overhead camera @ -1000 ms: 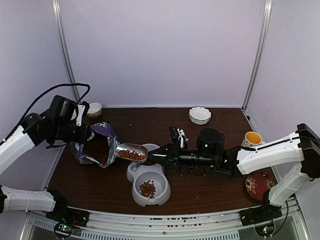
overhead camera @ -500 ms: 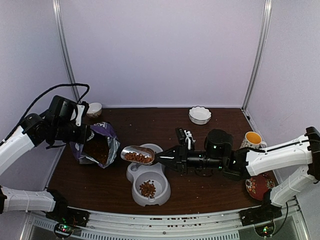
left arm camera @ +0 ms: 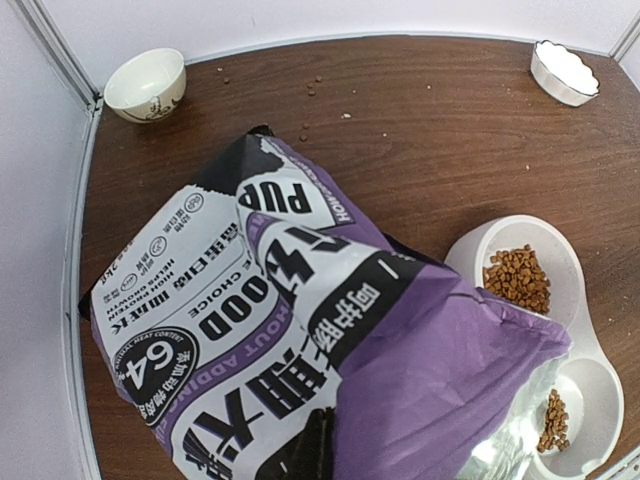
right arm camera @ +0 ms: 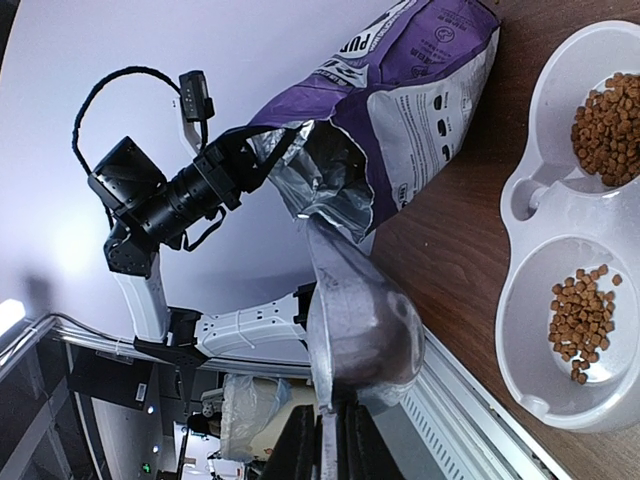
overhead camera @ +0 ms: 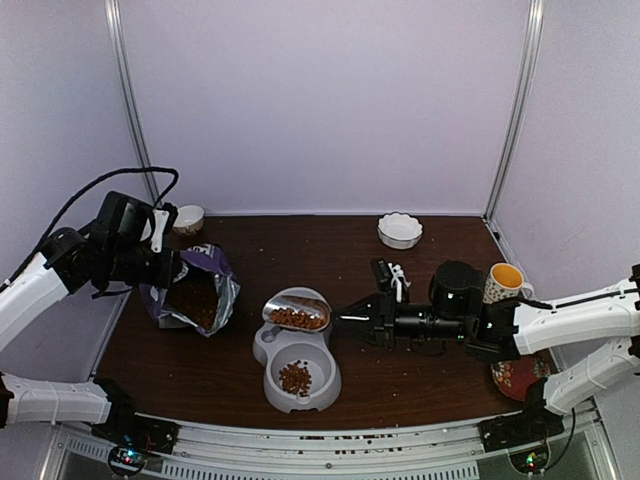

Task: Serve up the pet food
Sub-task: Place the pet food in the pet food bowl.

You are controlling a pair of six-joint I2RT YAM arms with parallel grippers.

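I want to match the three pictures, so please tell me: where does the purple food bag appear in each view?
Top external: the purple bag sits left of centre.
Left wrist: it fills the lower middle, print showing.
Right wrist: it is at top centre.
Shared landmark: the grey double bowl, beside the bag in every view.

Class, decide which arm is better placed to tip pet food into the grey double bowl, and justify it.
Right. The right tool grips the metal scoop, loaded with reddish-brown kibble, over the grey double bowl; the left tool is clamped on the purple food bag.
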